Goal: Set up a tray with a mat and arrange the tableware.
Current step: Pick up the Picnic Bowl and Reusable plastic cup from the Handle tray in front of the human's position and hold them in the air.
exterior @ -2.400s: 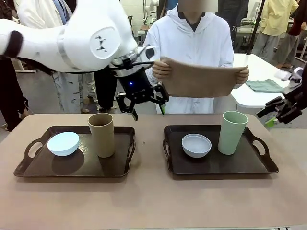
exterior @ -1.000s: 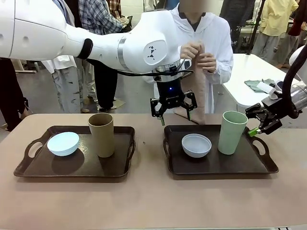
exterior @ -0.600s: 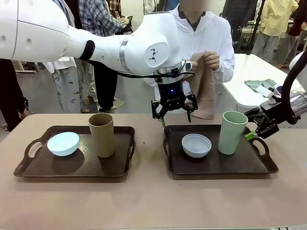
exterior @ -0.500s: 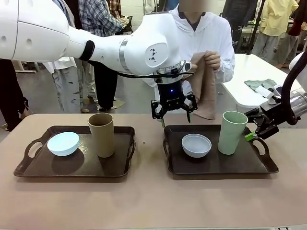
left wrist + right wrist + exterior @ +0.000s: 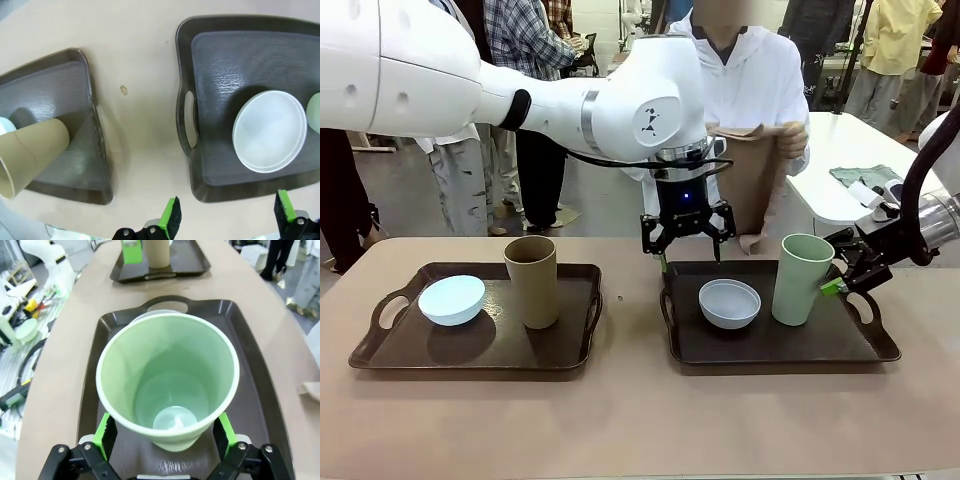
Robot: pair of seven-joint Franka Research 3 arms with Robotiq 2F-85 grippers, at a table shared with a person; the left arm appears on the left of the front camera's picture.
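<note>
Right wrist: tumbler (image 5: pixel 167 385) between spread fingers (image 5: pixel 105 434).

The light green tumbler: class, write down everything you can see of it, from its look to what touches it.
The light green tumbler is tall, handleless and matte, wider at the rim than at the base, perhaps plastic. It is empty and stands about upright on the right-hand tray, right of the greyish white bowl and apart from it. The right gripper is open, its green pads either side of the lower wall; whether they touch cannot be told.
</note>
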